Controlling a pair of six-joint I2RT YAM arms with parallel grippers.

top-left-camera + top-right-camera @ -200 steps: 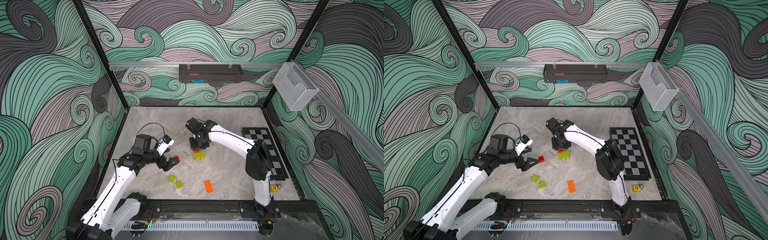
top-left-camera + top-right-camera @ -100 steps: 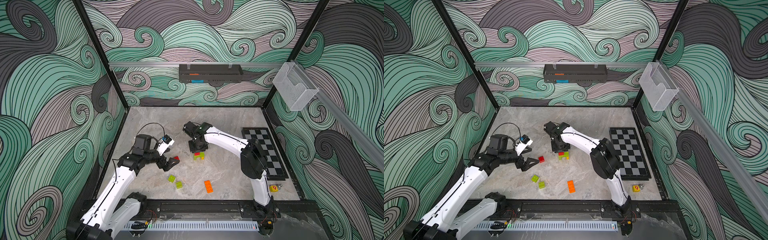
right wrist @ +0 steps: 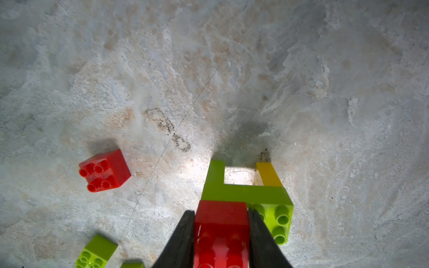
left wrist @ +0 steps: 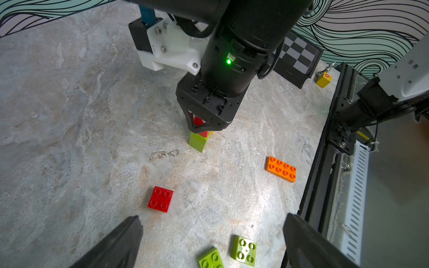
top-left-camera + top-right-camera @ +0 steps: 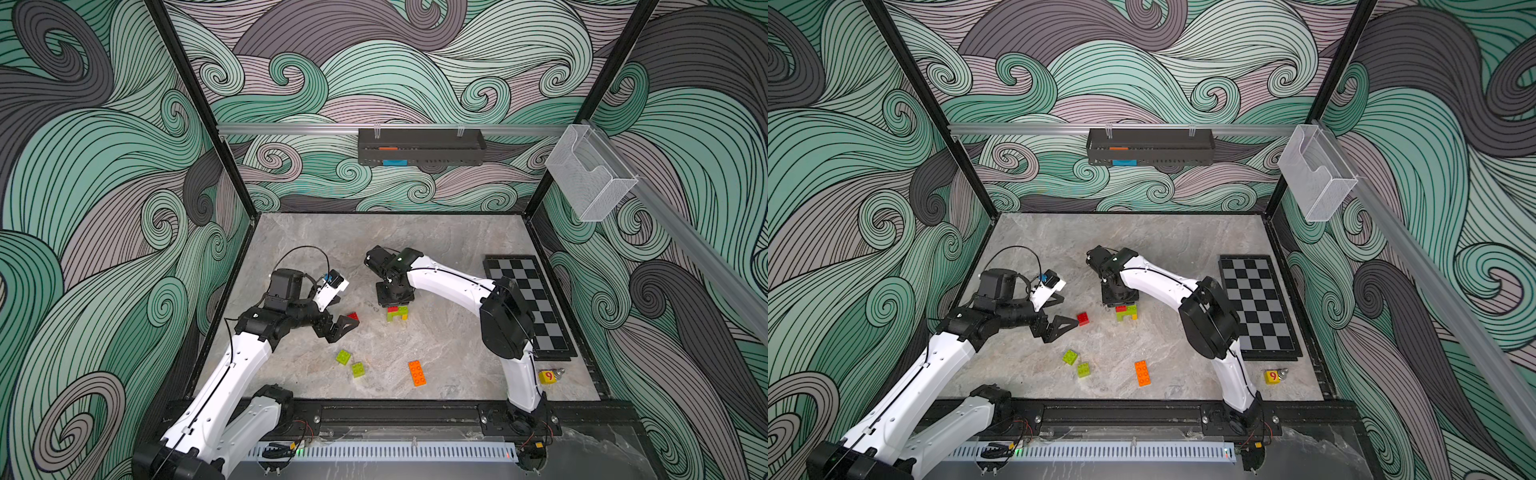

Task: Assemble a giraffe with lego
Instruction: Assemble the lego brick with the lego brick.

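The partly built giraffe (image 5: 397, 316) (image 5: 1128, 313) stands mid-table: a long lime body (image 3: 243, 192) on one lime leg and one yellow leg. A red brick (image 3: 220, 215) sits on one end of the body. My right gripper (image 3: 220, 214) (image 5: 394, 305) (image 4: 199, 126) comes straight down and is shut on that red brick. My left gripper (image 4: 212, 217) (image 5: 349, 311) hovers open and empty to the left. A loose red brick (image 5: 353, 316) (image 4: 160, 199) lies just ahead of it. Two lime squares (image 5: 343, 357) (image 5: 358, 369) and a long orange brick (image 5: 417, 372) lie nearer the front.
A chessboard (image 5: 528, 307) lies along the right wall. A yellow cube marked 9 (image 5: 547, 376) sits at the front right. A black tray (image 5: 419, 146) hangs on the back wall and a clear bin (image 5: 590, 174) on the right rail.
My right arm's elbow has swung left and its wrist has shifted a little left over the figure. The left arm and the loose bricks have not moved.
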